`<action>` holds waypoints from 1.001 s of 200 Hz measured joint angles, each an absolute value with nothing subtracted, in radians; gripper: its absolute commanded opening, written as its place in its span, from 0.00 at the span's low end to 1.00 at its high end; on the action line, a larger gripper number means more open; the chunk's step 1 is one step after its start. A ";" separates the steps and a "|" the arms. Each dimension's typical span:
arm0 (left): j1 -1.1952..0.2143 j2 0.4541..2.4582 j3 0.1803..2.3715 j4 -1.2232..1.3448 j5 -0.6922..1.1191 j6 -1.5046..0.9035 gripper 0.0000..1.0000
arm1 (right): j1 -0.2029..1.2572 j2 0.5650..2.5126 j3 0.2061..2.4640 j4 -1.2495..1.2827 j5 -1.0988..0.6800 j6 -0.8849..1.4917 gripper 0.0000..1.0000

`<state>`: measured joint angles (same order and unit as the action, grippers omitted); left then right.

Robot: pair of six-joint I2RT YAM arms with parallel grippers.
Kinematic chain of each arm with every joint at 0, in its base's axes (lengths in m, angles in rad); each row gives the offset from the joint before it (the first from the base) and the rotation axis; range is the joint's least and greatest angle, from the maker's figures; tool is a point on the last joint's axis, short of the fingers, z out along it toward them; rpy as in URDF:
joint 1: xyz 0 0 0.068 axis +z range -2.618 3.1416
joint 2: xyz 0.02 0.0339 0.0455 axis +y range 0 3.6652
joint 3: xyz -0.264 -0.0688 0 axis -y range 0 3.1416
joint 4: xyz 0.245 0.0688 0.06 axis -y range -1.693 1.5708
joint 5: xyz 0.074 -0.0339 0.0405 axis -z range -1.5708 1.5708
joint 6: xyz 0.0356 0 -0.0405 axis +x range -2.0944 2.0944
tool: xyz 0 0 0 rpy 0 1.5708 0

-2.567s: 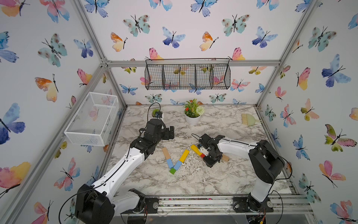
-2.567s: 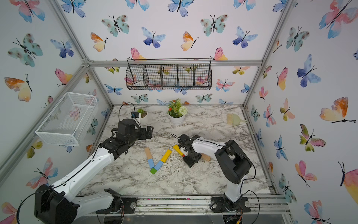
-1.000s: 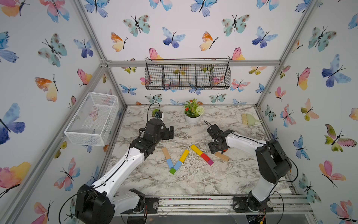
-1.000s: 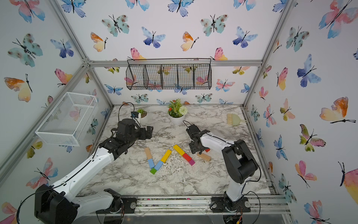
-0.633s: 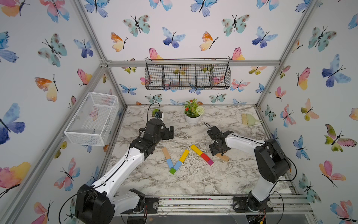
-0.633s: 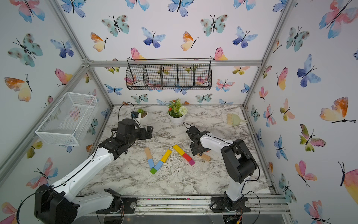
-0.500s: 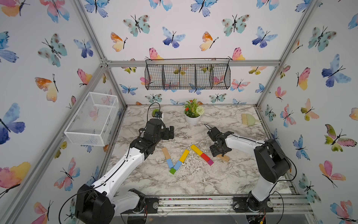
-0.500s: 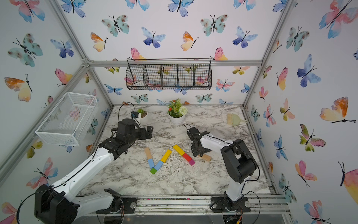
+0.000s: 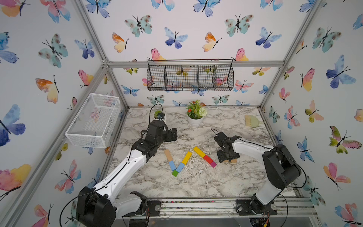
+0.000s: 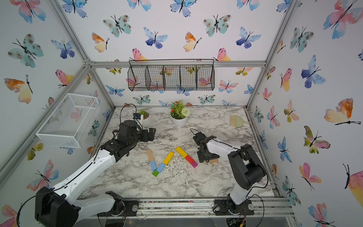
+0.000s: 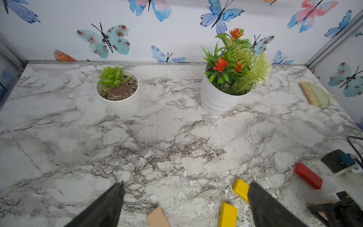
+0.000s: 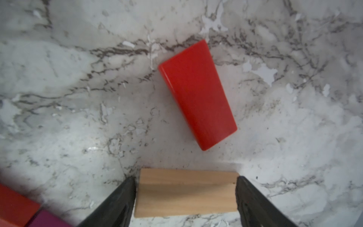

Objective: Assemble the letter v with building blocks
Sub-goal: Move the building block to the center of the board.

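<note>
left tool (image 11: 185, 186) released, hovering over bench (image 9: 196, 182). right tool (image 12: 185, 180) released, jaws straddling tan block (image 12: 186, 192) flat on bench. letter v (image 9: 179, 167) mid-bench, green cube (image 9: 175, 173) at vertex. white pot (image 11: 218, 102) holds flowers (image 11: 233, 59); small pot (image 11: 117, 103) holds succulent (image 11: 112, 76).

Two arms: white shells, black joints.
Left arm (image 9: 125, 169), base at 7 o'clock of the table (image 9: 196, 182); right arm (image 9: 252, 147), base at 5 o'clock. Glossy white tubular links, bulky matte-black rounded joint housings. Thin black cables (image 9: 156, 104) loop along each. Small blue-faced camera module (image 9: 161, 115) on the left wrist. Jaws dark, tapered, matte.
</note>
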<state>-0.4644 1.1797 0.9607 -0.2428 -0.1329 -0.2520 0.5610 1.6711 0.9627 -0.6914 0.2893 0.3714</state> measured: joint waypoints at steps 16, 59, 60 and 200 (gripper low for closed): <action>-0.464 1.180 0.961 -0.243 -0.132 -0.252 0.98 | 0.545 1.639 0.937 -0.696 0.266 0.379 0.82; -0.464 1.186 0.962 -0.244 -0.107 -0.252 0.98 | 0.522 1.552 0.925 -0.691 0.242 0.394 0.83; -0.464 1.186 0.962 -0.244 -0.107 -0.252 0.98 | 0.522 1.550 0.925 -0.690 0.241 0.394 0.83; -0.464 1.229 1.019 -0.252 -0.068 -0.252 0.98 | 0.324 1.634 0.959 -0.413 -0.037 0.302 0.88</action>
